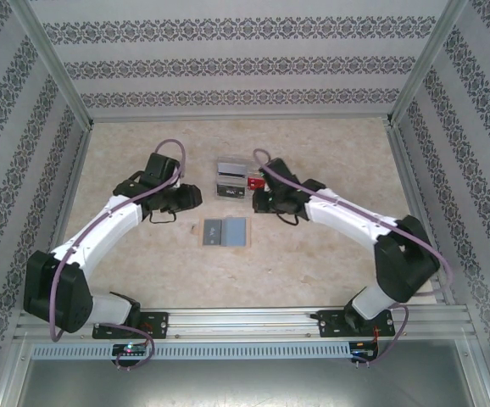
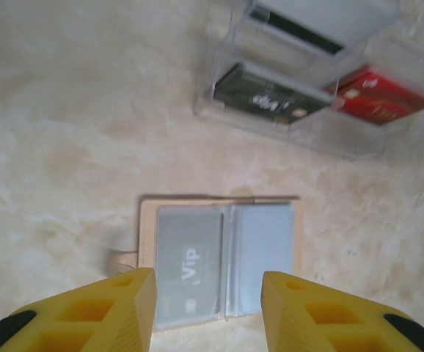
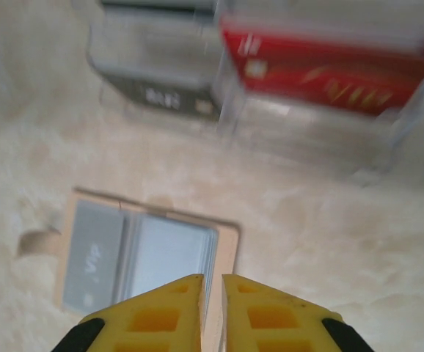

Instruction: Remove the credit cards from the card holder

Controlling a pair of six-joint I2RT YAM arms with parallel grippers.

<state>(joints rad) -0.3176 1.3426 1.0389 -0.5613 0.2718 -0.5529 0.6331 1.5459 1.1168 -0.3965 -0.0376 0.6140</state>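
Fixed top camera high, looking down, 2 wrist cameras close, angled down, sharing card holder (image 2: 223, 260)

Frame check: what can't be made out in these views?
- card holder, right pocket: left wrist view, pale sheen; card inside or not, unclear.
- red card print: right wrist view, blurred.
- clear tray contents: top view, too small to count.
- Holder's near edge: right wrist view, covered by right gripper.

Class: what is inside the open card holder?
The card holder holds a grey Vip card in its left pocket. Whether the right pocket hides another card cannot be seen.
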